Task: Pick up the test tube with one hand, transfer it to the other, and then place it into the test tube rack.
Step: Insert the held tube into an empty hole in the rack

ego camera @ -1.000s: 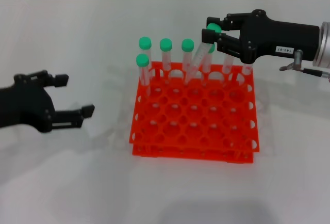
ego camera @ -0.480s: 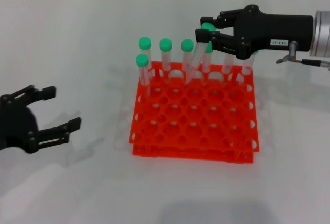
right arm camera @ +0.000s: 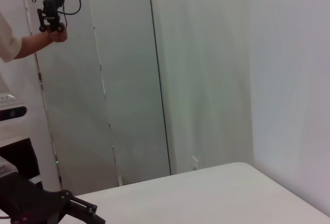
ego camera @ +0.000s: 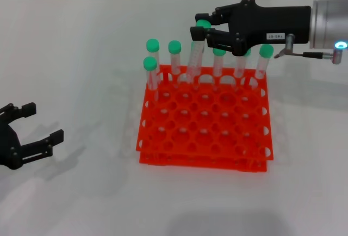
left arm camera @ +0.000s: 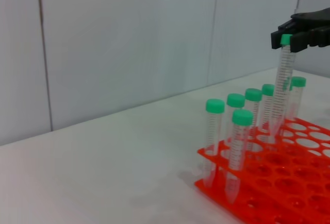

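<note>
The black two-finger right gripper [ego camera: 202,31] with a white label on its wrist is over the far side of the rack, and its fingers are closed on the green cap of the slim clear plastic test tube [ego camera: 194,56]. The tube hangs from the fingers almost upright, a little tilted, and its lower end is just above the far part of the bright orange-red square plastic test tube rack [ego camera: 204,122]. In the left wrist view the same tube [left arm camera: 282,87] stands higher than the other green-capped tubes [left arm camera: 236,115] around it, with the gripper [left arm camera: 301,30] on its cap. These other tubes [ego camera: 175,56] stand in the far row and one in the second row at the left corner. The rack lies on a white table [ego camera: 76,62]. The black left gripper [ego camera: 32,132] is well apart from the rack, low over the table at the left edge of the head view, with its two fingers spread apart and nothing between them.
</note>
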Controlling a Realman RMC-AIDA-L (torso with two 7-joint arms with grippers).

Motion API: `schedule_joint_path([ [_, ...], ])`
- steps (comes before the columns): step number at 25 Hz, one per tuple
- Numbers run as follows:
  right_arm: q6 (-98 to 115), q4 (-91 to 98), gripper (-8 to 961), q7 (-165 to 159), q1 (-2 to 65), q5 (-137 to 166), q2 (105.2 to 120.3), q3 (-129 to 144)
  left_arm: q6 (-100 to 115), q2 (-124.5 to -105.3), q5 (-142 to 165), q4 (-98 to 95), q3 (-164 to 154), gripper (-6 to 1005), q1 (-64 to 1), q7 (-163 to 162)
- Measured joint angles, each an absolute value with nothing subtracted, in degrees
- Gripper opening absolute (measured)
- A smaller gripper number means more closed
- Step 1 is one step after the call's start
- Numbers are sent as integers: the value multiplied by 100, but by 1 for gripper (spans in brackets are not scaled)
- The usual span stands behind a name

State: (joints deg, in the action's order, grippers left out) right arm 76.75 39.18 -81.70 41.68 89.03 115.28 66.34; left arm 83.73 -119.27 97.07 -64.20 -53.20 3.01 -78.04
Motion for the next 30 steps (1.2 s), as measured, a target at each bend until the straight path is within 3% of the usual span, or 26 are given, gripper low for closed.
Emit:
schedule_joint_path([
  [30,6644,3938,266,-8473,4543,8820,11610,7801,8349,-11917,9703,-6237,-5264,895,76,-7789],
])
